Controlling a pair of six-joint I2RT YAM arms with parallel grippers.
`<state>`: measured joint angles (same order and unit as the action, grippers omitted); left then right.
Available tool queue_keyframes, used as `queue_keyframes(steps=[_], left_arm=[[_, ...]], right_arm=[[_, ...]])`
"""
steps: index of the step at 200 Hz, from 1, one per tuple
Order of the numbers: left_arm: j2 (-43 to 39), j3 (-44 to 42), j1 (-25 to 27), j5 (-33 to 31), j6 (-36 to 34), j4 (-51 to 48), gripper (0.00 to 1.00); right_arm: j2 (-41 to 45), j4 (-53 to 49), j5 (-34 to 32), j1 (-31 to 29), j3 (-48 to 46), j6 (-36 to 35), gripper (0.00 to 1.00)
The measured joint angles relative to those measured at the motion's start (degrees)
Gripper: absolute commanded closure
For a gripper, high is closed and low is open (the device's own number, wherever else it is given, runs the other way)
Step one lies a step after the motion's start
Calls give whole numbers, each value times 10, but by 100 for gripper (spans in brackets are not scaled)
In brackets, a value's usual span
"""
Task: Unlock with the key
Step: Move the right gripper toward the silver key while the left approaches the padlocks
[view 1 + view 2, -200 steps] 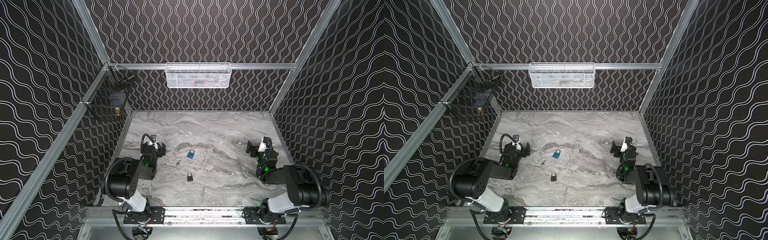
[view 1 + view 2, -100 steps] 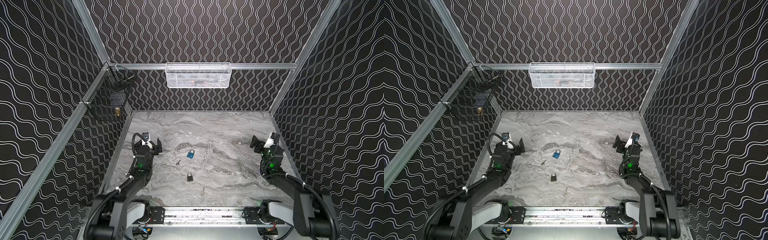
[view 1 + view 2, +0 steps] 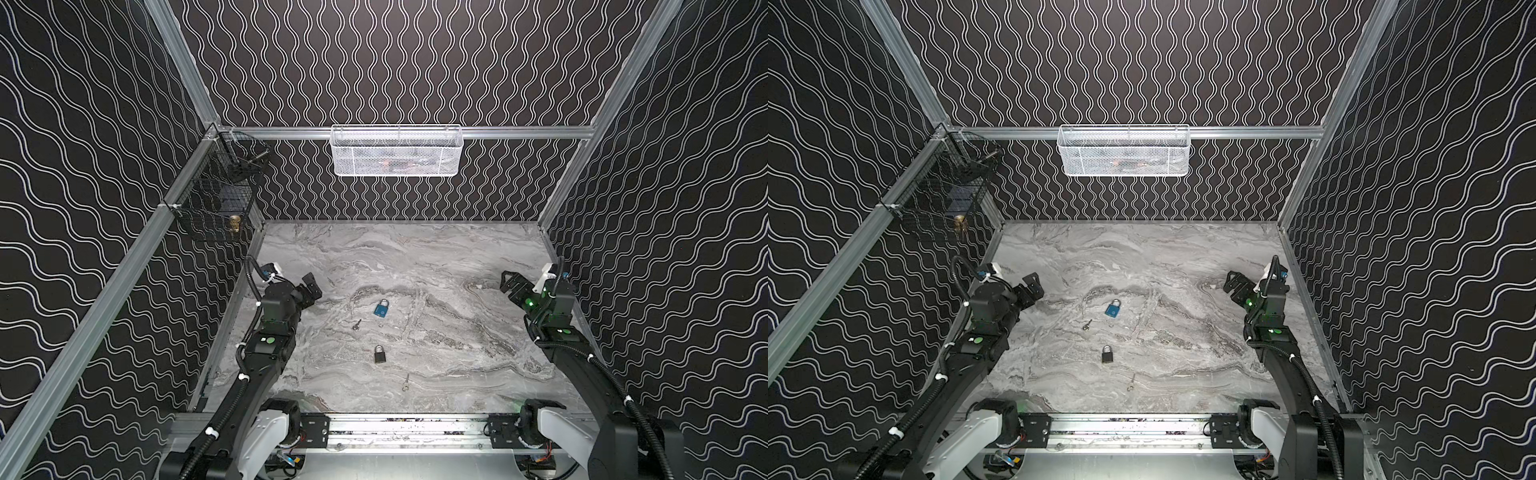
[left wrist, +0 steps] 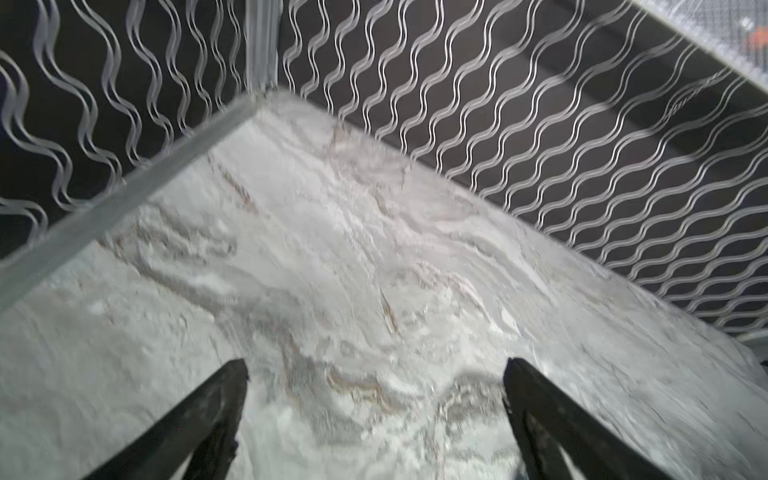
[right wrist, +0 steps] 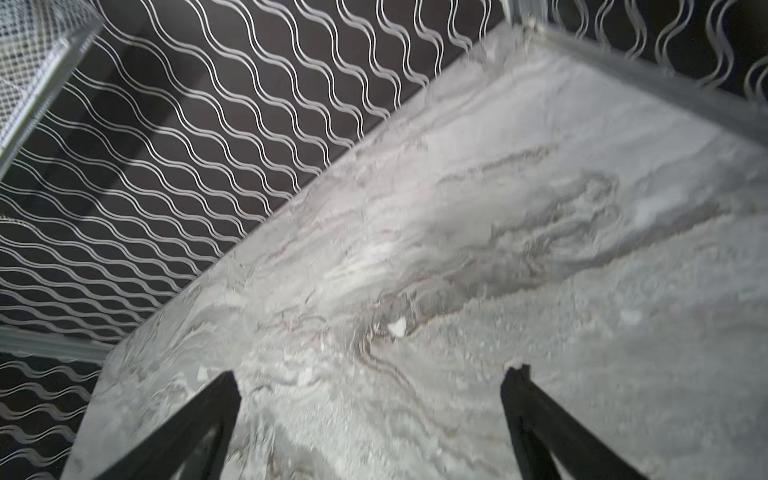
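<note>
A blue padlock [image 3: 381,309] [image 3: 1113,309] lies mid-table with a small key [image 3: 356,324] [image 3: 1087,325] just to its near left. Nearer the front lies a black padlock [image 3: 379,354] [image 3: 1107,354], and a second key [image 3: 405,381] [image 3: 1131,382] lies beyond it towards the front edge. My left gripper [image 3: 311,286] [image 4: 376,370] hovers open by the left wall, well left of the blue padlock. By the right wall, my right gripper [image 3: 508,283] [image 5: 374,376] also hangs open. Both wrist views show only bare marble between the fingers.
A white mesh basket [image 3: 397,151] hangs on the back wall. A black wire basket [image 3: 216,199] is mounted at the back left corner. Patterned walls close in three sides, and an aluminium rail [image 3: 399,426] runs along the front.
Both arms have unfolded, their elbows dropping back towards the front rail and their grippers rising and turning. The grippers stayed open. The padlocks and keys have not moved.
</note>
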<state>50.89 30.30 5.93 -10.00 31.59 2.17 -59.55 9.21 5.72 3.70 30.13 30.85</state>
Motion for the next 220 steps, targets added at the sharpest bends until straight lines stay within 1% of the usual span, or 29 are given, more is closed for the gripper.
queue_keyframes(steps=[42,61,102,128,161,185,220], left_arm=[[-4,11,0,82,14,-31,1],[-11,16,0,117,17,-41,1],[-24,14,8,203,33,-62,1],[-36,12,26,234,40,-83,1],[-61,0,75,251,49,-100,1],[-77,-9,131,250,59,-120,1],[-99,-10,213,223,75,-142,1]], right_arm=[[-11,-69,57,-3,30,-9,1],[-14,-92,86,-17,42,-21,1],[-15,-172,71,-106,86,-45,1],[-31,-224,49,-169,113,-47,1],[-44,-290,29,-250,135,-48,1],[-43,-332,12,-298,138,-44,1],[-37,-384,-5,-378,138,-24,1]])
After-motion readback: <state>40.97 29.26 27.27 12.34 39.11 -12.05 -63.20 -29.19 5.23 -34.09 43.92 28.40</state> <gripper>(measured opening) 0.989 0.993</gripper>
